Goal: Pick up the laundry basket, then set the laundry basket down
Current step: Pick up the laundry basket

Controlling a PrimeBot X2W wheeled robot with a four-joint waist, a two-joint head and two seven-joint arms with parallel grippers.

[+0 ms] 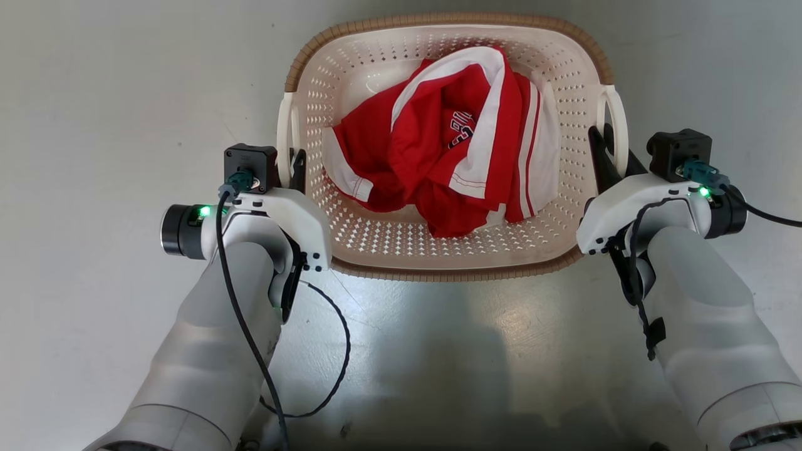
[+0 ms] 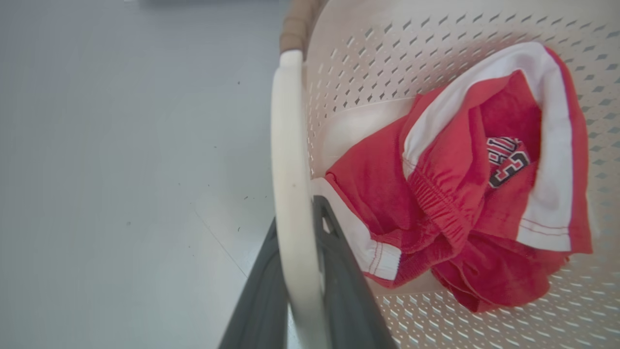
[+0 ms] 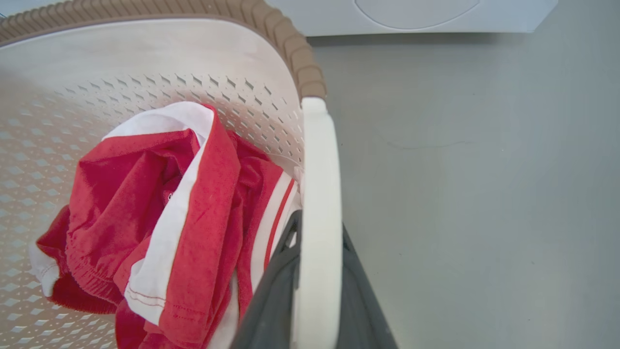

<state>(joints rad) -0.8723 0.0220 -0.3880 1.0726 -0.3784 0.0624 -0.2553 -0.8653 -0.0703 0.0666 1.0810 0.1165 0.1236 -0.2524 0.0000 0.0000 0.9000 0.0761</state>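
Observation:
The laundry basket [image 1: 438, 20] is cream-white and perforated with a brown woven-look rim. It stands on the grey floor straight ahead and holds a crumpled red and white garment [image 1: 451, 150]. My left gripper [image 1: 292, 168] is shut on the basket's left loop handle [image 2: 290, 160], with one dark finger [image 2: 261, 300] outside the loop and the other inside. My right gripper [image 1: 617, 160] is shut on the right loop handle [image 3: 317, 184] in the same way, one finger [image 3: 361, 300] on the floor side. Both grips sit near the handles' near ends.
The white base of a washing machine [image 3: 426, 14] stands beyond the basket's far right corner. Grey floor [image 1: 94, 94] lies open on both sides of the basket. A black cable [image 1: 338, 363] loops off my left forearm.

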